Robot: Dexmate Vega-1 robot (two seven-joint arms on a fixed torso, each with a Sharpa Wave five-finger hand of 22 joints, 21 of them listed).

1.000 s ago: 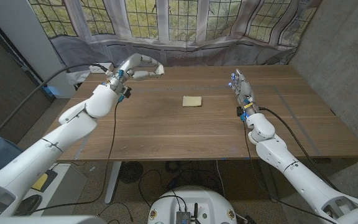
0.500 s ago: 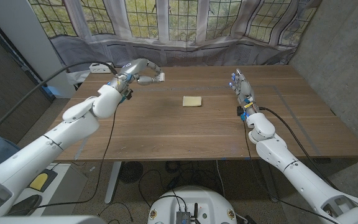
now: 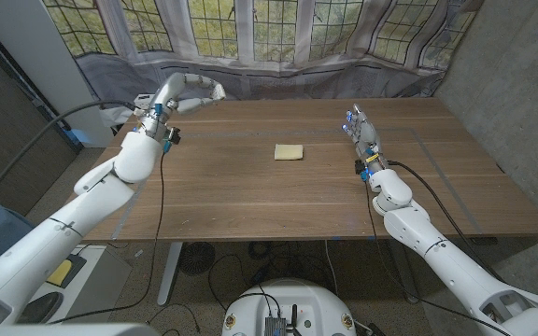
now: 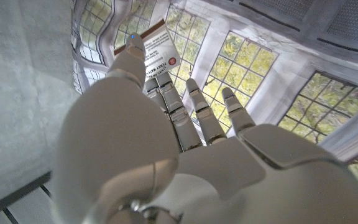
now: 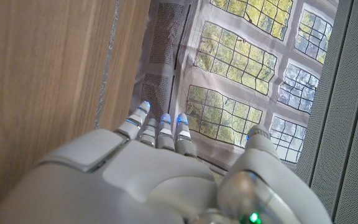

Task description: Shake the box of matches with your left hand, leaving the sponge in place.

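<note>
While the left hand [image 4: 185, 155] grips the matchbox [image 4: 157, 53], its long axis lies across the fingers; right hand [image 3: 362, 131] holds nothing.

Wooden table [image 3: 278, 201] with yellow sponge [image 3: 290, 152] near its middle.

Head view down over table [image 3: 278, 201]; close wrist views, both apparently windowward.

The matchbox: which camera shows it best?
The left wrist view: the matchbox shows its printed label, pinched at the left hand's fingertips. In the head view it is only a small whitish thing at the fingertips.
</note>
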